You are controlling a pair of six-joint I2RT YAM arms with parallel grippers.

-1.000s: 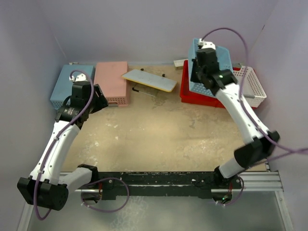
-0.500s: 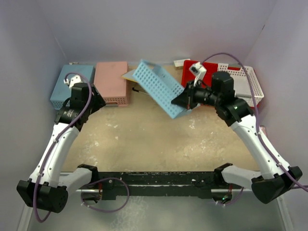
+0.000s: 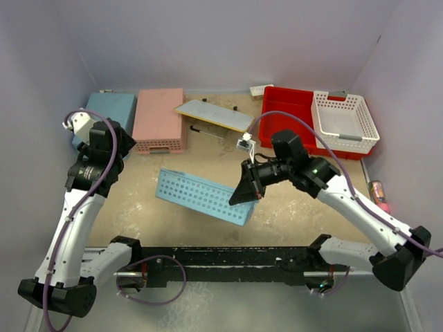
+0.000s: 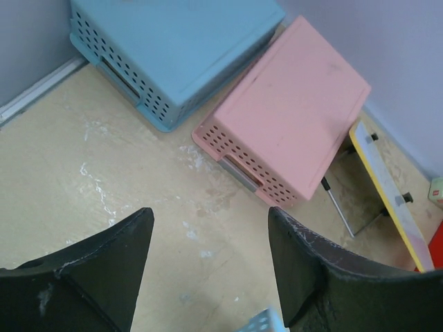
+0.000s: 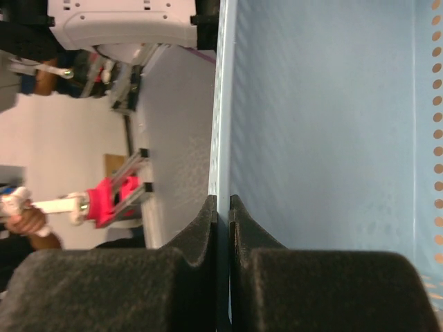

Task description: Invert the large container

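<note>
red bin: in the upper right of the top view, by the back wall, standing open side up; neither arm touches it
white basket (image 3: pixel 344 119): perforated, open side up, resting over the right part of the red bin
right gripper (image 3: pixel 248 185): just right of centre in the top view; jaws pinched tight on a thin wall of the held blue basket, and in the wrist view both pads (image 5: pixel 206 225) press that wall edge from either side
large container: the held blue basket (image 3: pixel 204 197), long and perforated, lower centre of the top view, tilted with its right end at the right gripper; whether its left end touches the table (image 3: pixel 208 155) cannot be told
left gripper (image 4: pixel 208 216): at the left of the top view; jaws spread wide with nothing between them, above bare table near the pink basket
pink basket (image 4: pixel 291 131): upside down, upper centre of the left wrist view, its perforated side facing the left gripper
corner blue basket (image 4: pixel 180 41): upside down, upper left of the left wrist view, just beside the pink basket
yellow-edged board (image 3: pixel 214 115): upper centre of the top view, tilted, between the pink basket and the red bin
</note>
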